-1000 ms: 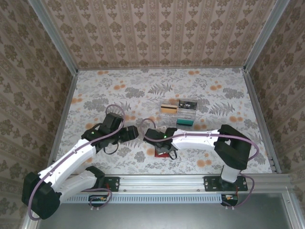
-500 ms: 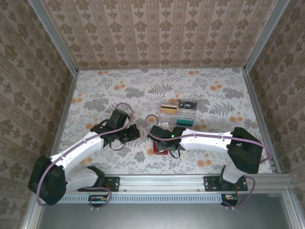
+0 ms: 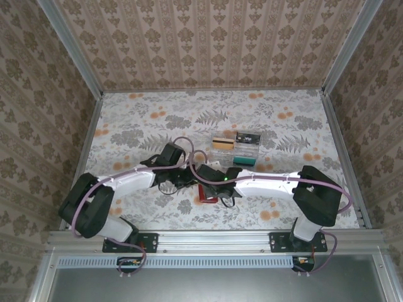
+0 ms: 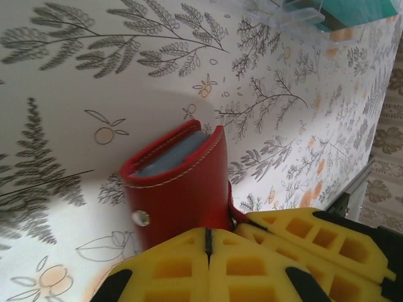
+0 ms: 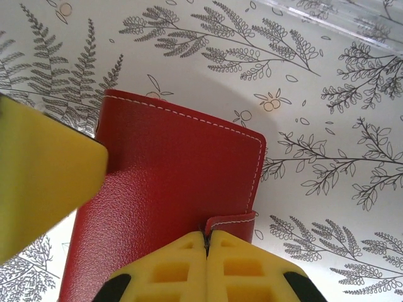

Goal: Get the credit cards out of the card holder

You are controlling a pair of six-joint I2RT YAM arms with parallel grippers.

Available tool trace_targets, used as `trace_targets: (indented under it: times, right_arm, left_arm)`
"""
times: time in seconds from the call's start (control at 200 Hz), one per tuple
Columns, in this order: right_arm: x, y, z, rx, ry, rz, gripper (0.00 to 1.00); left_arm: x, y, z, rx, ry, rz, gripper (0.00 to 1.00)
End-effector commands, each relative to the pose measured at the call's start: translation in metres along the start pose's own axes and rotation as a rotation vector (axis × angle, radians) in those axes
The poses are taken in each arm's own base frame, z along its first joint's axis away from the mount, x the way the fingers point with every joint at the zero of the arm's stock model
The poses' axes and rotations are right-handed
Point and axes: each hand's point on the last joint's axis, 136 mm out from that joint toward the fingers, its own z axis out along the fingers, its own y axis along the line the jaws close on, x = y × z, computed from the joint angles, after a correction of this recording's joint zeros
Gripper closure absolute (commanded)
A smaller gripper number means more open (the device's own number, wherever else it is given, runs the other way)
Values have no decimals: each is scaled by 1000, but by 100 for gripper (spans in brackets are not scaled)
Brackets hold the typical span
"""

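Observation:
The red card holder (image 3: 206, 194) lies just in front of where both grippers meet. My right gripper (image 5: 206, 238) is shut on its little red tab (image 5: 232, 221), with the red cover (image 5: 170, 182) spread ahead of it. From the other side my left gripper (image 4: 206, 238) is shut against the lower edge of the card holder (image 4: 179, 185), which stands up and shows grey-blue lining (image 4: 169, 157) at its top. The right gripper's yellow fingers (image 4: 315, 242) sit beside it. Three credit cards rest farther back: tan-gold (image 3: 220, 143), black (image 3: 247, 137) and teal (image 3: 244, 161).
The cards sit on clear plastic stands (image 3: 234, 151) behind the grippers. Patterned walls enclose the floral table (image 3: 138, 119) on three sides, and a metal rail (image 3: 214, 242) runs along the near edge. The two arms nearly touch above the card holder.
My left arm has swung right to the card holder and its gripper has shut. The right gripper has kept its hold and shifted slightly left with the card holder.

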Motion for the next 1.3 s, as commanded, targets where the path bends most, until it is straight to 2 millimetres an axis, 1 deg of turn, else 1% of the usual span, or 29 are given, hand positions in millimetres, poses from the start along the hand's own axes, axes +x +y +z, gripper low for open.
trace_targets:
  times: [0.0, 0.13, 0.235, 0.35, 0.415, 0.47, 0.57, 0.625, 0.665, 0.715, 0.75, 0.805, 0.845, 0.925, 0.975, 0.99, 1.03, 1.1, 1.155, 1.295]
  right_arm:
    - [-3, 4, 3, -19, -7, 19, 100]
    - [-4, 4, 1, -29, -11, 28, 100]
    - [-6, 2, -4, -42, -26, 40, 100]
    - [-11, -4, -14, -69, -50, 80, 100]
    - [-13, -7, -21, -92, -68, 100, 100]
    - [-15, -9, -26, -112, -79, 112, 100]
    - [-16, -9, -34, -145, -91, 120, 100]
    - [-16, -8, -37, -160, -88, 122, 100]
    - [-17, -7, -39, -174, -89, 122, 100]
    - [-19, -5, -43, -191, -92, 125, 100]
    - [-21, -2, -45, -205, -96, 125, 100]
    - [-26, 5, -52, -239, -103, 120, 100]
    - [-31, 10, -56, -264, -109, 117, 100]
    - [-41, 25, -66, -324, -122, 106, 100]
    - [-48, 35, -72, -364, -129, 101, 100]
    - [-49, 38, -73, -376, -131, 98, 100]
    - [-54, 46, -77, -404, -132, 93, 100]
    - [-59, 58, -81, -445, -125, 84, 100]
    - [-61, 62, -81, -450, -120, 81, 100]
    - [-57, 52, -73, -407, -110, 94, 100]
  left_arm:
    - [-3, -11, 8, 45, 30, 5, 100]
    - [6, 15, 22, -46, 97, -35, 100]
    - [19, 43, 28, -200, 174, -48, 100]
    - [28, 58, 32, -249, 203, -64, 100]
    - [29, 59, 32, -250, 204, -66, 100]
    - [27, 56, 30, -242, 196, -55, 100]
    - [11, 39, 17, -218, 137, -22, 100]
    - [-1, 28, 4, -205, 84, -7, 90]
    - [-11, 23, -5, -199, 46, -9, 81]
    - [-24, 15, -20, -192, -10, 0, 55]
    - [-32, 10, -32, -190, -51, 4, 41]
    - [-44, 6, -51, -187, -116, 6, 30]
    - [-51, 3, -65, -180, -160, 8, 24]
    - [-62, 3, -92, -173, -243, -1, 15]
    - [-65, 1, -104, -163, -275, 2, 11]
    - [-70, 6, -111, -166, -298, -14, 10]
    - [-73, 8, -120, -167, -323, -21, 9]
    - [-73, 12, -127, -163, -335, -28, 8]
    - [-70, 14, -128, -163, -329, -30, 8]
    - [-64, 19, -124, -157, -318, -46, 9]
